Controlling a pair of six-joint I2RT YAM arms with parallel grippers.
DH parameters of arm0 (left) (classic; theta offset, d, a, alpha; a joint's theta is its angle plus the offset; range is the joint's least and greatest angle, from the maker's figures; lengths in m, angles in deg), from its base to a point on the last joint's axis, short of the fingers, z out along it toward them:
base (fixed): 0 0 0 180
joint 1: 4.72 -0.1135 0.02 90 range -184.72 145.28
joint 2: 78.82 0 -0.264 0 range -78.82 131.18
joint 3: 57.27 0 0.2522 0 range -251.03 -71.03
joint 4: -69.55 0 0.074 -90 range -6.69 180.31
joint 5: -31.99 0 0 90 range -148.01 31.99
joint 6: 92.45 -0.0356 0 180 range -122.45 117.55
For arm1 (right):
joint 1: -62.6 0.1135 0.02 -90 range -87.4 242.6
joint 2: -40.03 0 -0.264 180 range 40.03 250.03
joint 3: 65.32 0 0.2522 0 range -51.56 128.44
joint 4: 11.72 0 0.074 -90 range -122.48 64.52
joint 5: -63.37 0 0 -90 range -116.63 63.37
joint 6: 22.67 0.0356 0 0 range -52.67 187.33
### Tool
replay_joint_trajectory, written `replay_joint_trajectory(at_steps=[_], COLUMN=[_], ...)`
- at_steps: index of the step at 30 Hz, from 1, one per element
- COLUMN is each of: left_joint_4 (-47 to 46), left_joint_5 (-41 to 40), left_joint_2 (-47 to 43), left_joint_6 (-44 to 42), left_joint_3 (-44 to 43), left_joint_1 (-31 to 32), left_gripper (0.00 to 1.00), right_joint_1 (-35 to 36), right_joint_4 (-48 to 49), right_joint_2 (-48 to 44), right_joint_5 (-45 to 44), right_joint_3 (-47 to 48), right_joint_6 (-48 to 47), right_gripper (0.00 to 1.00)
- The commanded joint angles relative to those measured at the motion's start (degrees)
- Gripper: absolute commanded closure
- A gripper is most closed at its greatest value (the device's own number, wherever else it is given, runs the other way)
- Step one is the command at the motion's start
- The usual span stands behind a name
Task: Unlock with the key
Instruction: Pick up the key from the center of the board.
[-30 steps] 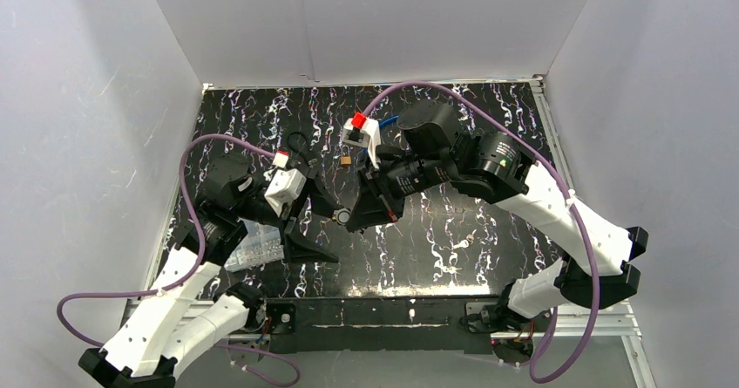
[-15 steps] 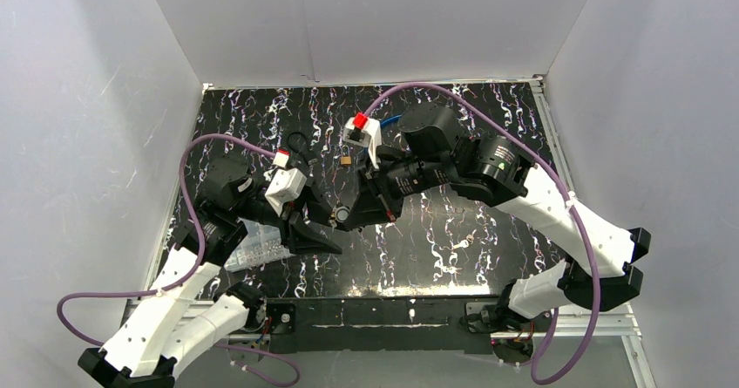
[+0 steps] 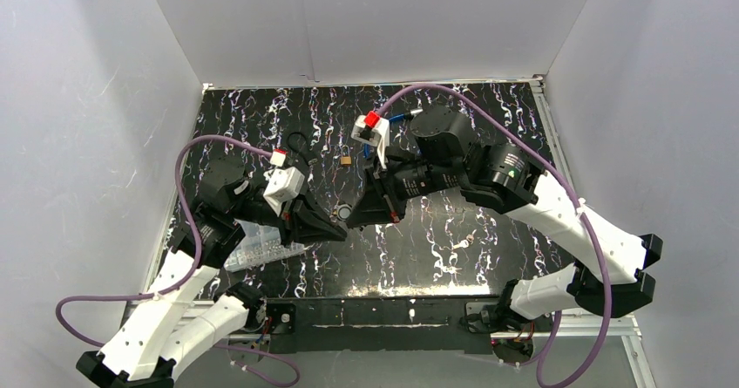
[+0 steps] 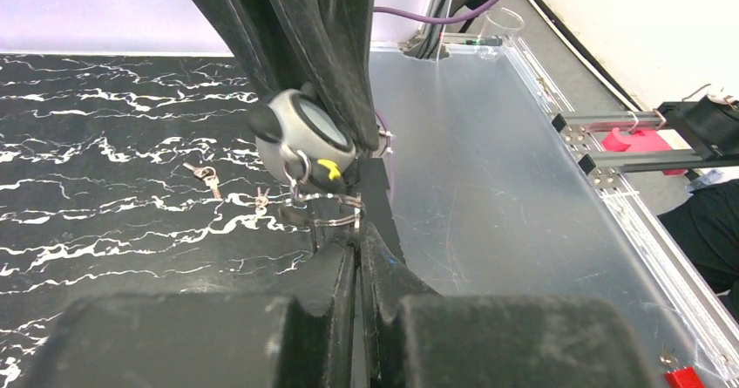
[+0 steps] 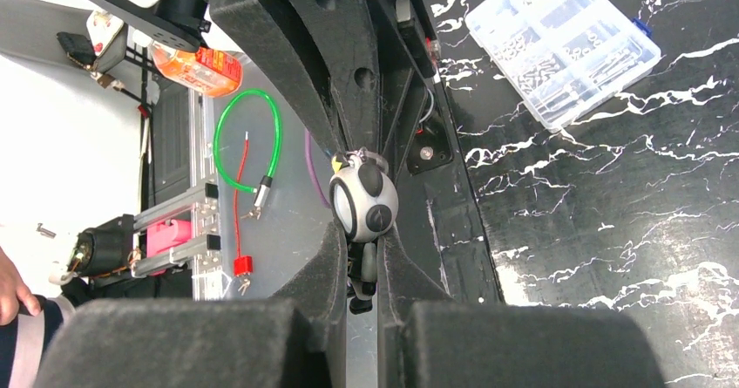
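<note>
A round silver and black padlock [image 5: 364, 198] hangs above the table, and my right gripper [image 5: 362, 235] is shut on its lower part. The left wrist view shows the same padlock [image 4: 305, 133] with a yellow mark and a wire key ring [image 4: 335, 215] dangling from it. My left gripper [image 4: 358, 233] is shut on the key right at that ring, so the key is mostly hidden between the pads. From above, the two grippers meet tip to tip at the padlock [image 3: 345, 214], the left gripper [image 3: 338, 228] coming from the left and the right gripper [image 3: 357, 215] from the right.
A clear plastic parts box [image 3: 259, 246] lies under the left arm. A small brass padlock [image 3: 346, 158] sits behind the grippers. Loose keys [image 3: 466, 241] lie on the black marbled table [image 3: 488, 144] to the right. White walls enclose the table on three sides.
My left gripper has shut on the key at the ring. The right arm shifted slightly with the padlock still in it.
</note>
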Motion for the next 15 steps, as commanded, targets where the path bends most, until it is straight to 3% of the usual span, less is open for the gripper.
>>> replay_joint_trajectory(at_steps=[1, 5, 15], left_joint_4=[-0.1, 3.0, 20.4], left_joint_5=[-1.9, -2.7, -8.6], left_joint_2=[-0.1, -0.4, -0.9], left_joint_6=[0.1, -2.8, -21.8], left_joint_3=[-2.6, -2.8, -6.5], left_joint_1=[0.2, 0.2, 0.2], left_gripper=[1.0, 1.0, 1.0], right_joint_1=[0.2, 0.2, 0.2], right_joint_4=[4.7, 4.4, 3.2], right_joint_2=[-2.1, -3.4, -9.0], right_joint_5=[0.2, -1.0, -4.3], right_joint_3=[-1.5, -2.8, -8.9], right_joint_6=[1.1, 1.1, 1.8], right_gripper=[0.99, 0.99, 0.99])
